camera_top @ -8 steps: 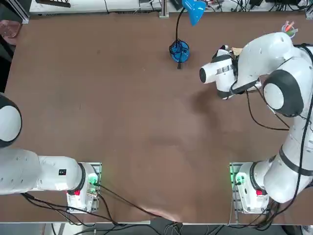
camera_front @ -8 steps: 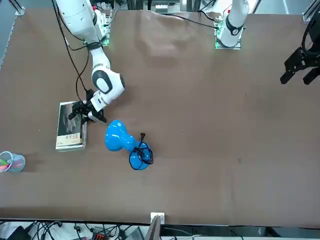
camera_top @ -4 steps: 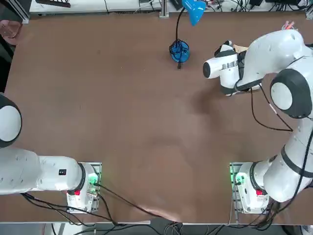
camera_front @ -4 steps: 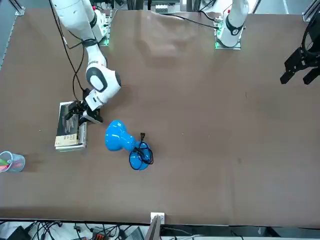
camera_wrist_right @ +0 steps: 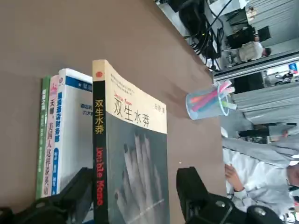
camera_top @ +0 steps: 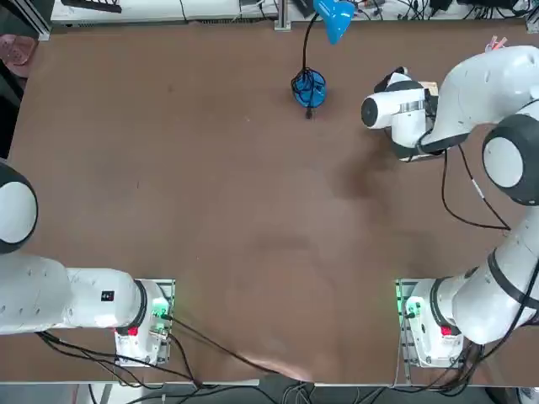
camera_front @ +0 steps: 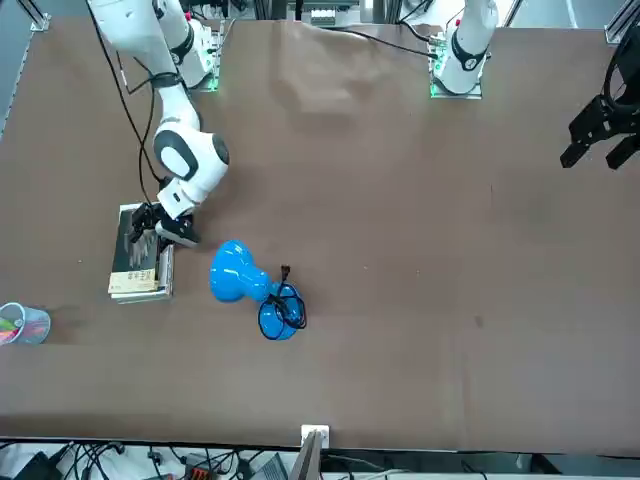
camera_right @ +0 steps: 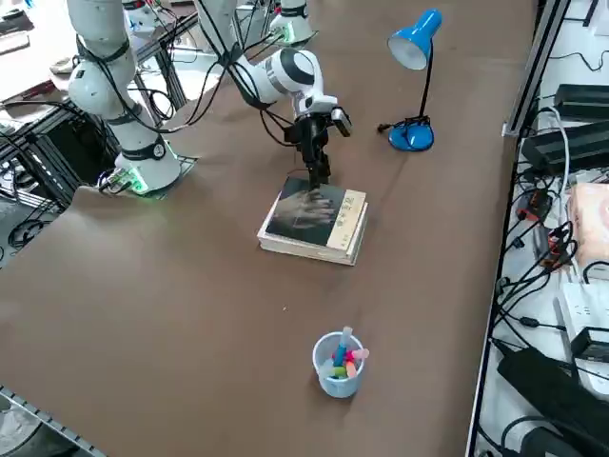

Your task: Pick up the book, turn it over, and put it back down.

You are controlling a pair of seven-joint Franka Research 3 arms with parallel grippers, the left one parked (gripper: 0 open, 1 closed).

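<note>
1. I count one right gripper (camera_wrist_right: 136, 182), black and two-fingered; its fingers stand wide apart with nothing gripped.
2. One thick paperback book (camera_right: 314, 211), its dark grey cover showing a pale hand and a cream band, lies flat beneath my gripper. It tops a small pile; whether a fingertip touches it, I can't tell.
3. The wrist view gives me three more spines in that pile: a white book with blue lettering (camera_wrist_right: 74, 126), a pink-spined book (camera_wrist_right: 50, 140) and a green-spined book (camera_wrist_right: 43, 140).
4. One blue desk lamp (camera_right: 410, 46) with a round base stands to the gripper's left.
5. One translucent pale plastic cup (camera_right: 338, 367) is to the gripper's right, holding several bright sticks that overlap too much to count.
6. Everything here rests on a smooth brown tabletop (camera_top: 210, 210), softly shiny in patches. Tangled black cables (camera_right: 519, 305) run past its far edge.
7. I make out two people in the room: one person in white (camera_wrist_right: 259, 175), cut off by the frame, and a smaller, distant person (camera_wrist_right: 252, 50).
8. Overhead, my arm hides the books and most of the cup.
</note>
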